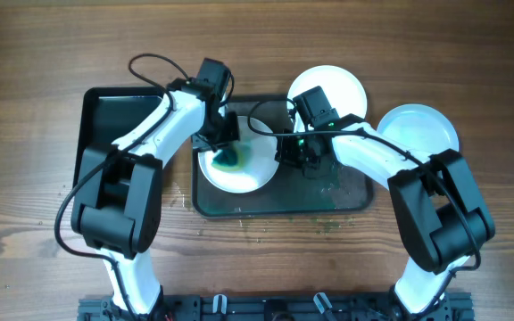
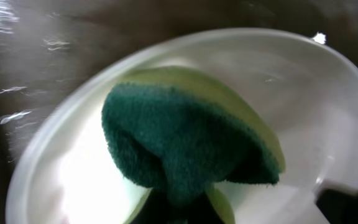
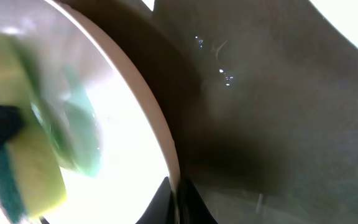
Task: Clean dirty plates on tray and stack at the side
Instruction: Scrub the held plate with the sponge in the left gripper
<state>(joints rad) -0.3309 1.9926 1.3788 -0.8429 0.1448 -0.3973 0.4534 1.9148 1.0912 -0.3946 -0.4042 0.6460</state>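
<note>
A white plate (image 1: pixel 239 169) lies on the dark tray (image 1: pixel 346 196), smeared green near its middle. My left gripper (image 1: pixel 224 135) is shut on a green and yellow sponge (image 1: pixel 228 157) and presses it onto the plate; the sponge (image 2: pixel 185 137) fills the left wrist view over the plate (image 2: pixel 328 112). My right gripper (image 1: pixel 288 153) is shut on the plate's right rim (image 3: pixel 166 143), one finger on each side. The sponge (image 3: pixel 17 168) and a green smear (image 3: pixel 79 137) show in the right wrist view.
A clean white plate lies partly over the tray's back edge, and a clean light blue one lies off the tray to the right (image 1: pixel 422 129). A second black tray (image 1: pixel 105 120) sits at the left. Green crumbs (image 1: pixel 257 223) lie on the wooden table by the tray's front edge.
</note>
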